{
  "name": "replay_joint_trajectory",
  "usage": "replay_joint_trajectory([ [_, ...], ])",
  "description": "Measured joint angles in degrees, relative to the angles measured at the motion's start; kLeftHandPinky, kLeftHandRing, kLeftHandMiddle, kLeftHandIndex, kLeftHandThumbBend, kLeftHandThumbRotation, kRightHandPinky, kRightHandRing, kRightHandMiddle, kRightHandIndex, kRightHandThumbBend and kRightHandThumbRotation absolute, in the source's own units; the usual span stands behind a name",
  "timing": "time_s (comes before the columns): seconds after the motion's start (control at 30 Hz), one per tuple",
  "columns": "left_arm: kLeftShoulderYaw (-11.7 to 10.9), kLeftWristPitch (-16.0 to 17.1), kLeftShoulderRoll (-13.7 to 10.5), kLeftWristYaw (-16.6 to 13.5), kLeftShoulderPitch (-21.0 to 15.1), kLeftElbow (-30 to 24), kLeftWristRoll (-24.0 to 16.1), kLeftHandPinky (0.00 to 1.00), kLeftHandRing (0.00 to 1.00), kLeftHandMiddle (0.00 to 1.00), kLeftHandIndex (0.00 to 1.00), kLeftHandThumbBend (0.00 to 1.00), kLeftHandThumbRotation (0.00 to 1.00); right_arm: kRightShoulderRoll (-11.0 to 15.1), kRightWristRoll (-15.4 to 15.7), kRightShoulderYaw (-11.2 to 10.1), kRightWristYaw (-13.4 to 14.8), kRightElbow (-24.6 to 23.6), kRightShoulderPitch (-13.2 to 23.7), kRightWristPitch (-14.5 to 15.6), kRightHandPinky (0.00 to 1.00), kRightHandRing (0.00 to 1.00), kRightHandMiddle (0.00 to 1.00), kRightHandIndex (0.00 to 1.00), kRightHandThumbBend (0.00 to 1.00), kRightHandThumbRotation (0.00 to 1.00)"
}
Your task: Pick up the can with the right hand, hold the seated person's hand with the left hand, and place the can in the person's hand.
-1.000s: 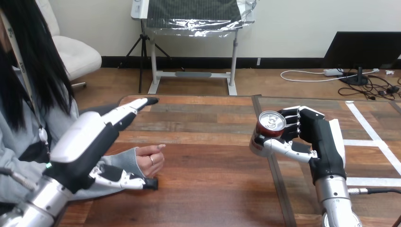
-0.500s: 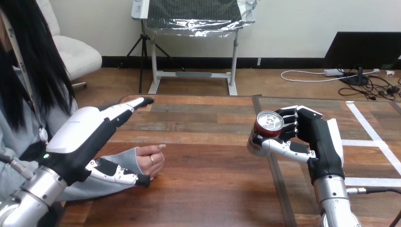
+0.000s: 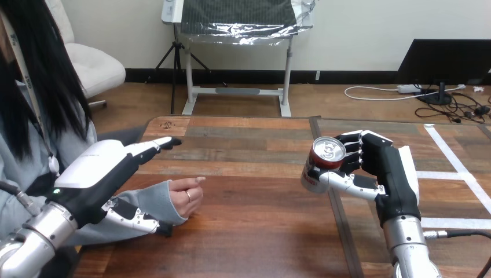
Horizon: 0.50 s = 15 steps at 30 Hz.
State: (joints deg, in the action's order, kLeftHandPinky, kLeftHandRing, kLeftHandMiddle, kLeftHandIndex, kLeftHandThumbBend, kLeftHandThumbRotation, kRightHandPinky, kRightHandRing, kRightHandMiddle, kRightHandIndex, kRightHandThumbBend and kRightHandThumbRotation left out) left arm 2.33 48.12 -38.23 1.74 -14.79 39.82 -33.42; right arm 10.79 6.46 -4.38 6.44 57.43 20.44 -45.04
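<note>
A red can [image 3: 322,166] with a silver top is held tilted above the table, with my right hand [image 3: 389,174] shut on it, fingers behind it and thumb across its front. The person's hand [image 3: 186,197] rests on the wooden table [image 3: 255,231] at the left, loosely curled, coming out of a grey sleeve [image 3: 151,201]. My left hand [image 3: 98,172] hovers over that sleeve and wrist, its fingers [image 3: 156,145] straight and pointing right, its thumb [image 3: 136,221] low beside the sleeve. I cannot tell whether it touches the person's wrist.
A seam [image 3: 340,226] splits the tabletop under the can. White tape lines [image 3: 454,165] mark the right part of the table. The person's torso sits close at the left edge.
My left hand has drawn back to the left and lowered, so its fingertips now reach less far across the table. The right hand has kept the can in place.
</note>
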Motion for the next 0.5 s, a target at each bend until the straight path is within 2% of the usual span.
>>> replay_joint_trajectory([
  [0.5,5.4,-0.5,-2.8,-0.5,-6.2,9.6,-4.3,0.81,0.86,0.87,0.89,1.00,0.31,-0.5,-0.1,0.0,-0.2,-1.0,-1.2,0.0,0.36,0.41,0.48,0.51,0.81,0.00],
])
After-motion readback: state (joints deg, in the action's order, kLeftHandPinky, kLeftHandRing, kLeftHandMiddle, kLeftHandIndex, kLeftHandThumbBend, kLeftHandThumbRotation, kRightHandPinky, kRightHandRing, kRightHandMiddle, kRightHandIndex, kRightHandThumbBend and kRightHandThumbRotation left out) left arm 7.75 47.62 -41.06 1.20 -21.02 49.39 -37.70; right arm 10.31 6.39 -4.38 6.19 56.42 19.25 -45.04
